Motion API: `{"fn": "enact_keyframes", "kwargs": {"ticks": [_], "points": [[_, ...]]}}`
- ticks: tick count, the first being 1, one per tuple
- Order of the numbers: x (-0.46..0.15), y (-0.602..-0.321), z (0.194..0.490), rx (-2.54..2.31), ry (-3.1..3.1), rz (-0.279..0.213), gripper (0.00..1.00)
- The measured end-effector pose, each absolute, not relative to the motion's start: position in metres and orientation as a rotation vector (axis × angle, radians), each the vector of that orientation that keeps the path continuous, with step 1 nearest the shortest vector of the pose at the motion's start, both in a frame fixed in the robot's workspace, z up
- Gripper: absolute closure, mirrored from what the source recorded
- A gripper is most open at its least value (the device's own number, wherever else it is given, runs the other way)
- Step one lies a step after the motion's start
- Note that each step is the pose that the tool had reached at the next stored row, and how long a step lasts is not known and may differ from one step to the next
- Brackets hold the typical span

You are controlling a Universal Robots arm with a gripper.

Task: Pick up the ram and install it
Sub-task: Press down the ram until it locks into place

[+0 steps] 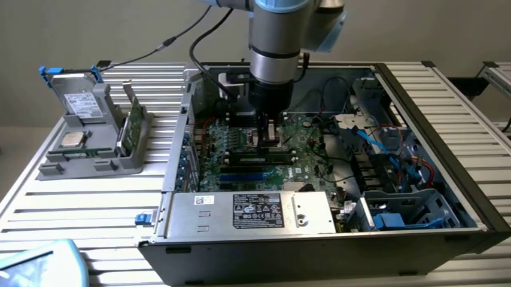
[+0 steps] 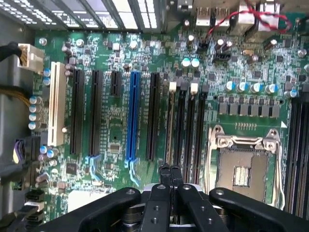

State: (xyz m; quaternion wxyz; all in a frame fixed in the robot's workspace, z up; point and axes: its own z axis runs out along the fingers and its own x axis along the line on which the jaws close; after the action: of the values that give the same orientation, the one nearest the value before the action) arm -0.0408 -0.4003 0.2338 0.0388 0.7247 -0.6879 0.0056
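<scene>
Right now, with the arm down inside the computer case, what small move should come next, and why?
Probably a short, straight push down on the ram. It already stands in a memory slot near the empty CPU socket, and the tool is shut with nothing in it, poised over that row of slots. Whether the ram is fully seated cannot be told.

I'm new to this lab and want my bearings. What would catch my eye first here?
The open computer case on the slatted table, its green motherboard laid bare. The robot arm reaches down into it, its gripper shut just above the board, beside the empty processor socket. A grey parts holder stands at the exterior view's left.
</scene>
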Motion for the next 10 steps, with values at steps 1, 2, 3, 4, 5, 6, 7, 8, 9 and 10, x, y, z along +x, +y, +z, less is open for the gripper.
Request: {"fn": "enact_keyframes", "kwargs": {"ticks": [1,2,3,4,5,6,7,8,9,10], "points": [[-0.044,-0.400,0.234,2.223,-2.109,0.016,0.89],[-0.048,-0.400,0.234,2.223,-2.110,0.016,0.89],[-0.051,-0.400,0.234,2.223,-2.110,0.015,0.89],[-0.054,-0.400,0.234,2.224,-2.110,0.015,0.89],[-0.058,-0.400,0.234,2.224,-2.110,0.014,0.89],[-0.061,-0.400,0.234,2.224,-2.111,0.014,0.89],[-0.064,-0.400,0.234,2.224,-2.111,0.013,0.89],[-0.065,-0.400,0.234,2.225,-2.111,0.013,0.89],[-0.066,-0.400,0.234,2.225,-2.112,0.012,0.89],[-0.067,-0.400,0.233,2.226,-2.113,0.013,0.89]]}}
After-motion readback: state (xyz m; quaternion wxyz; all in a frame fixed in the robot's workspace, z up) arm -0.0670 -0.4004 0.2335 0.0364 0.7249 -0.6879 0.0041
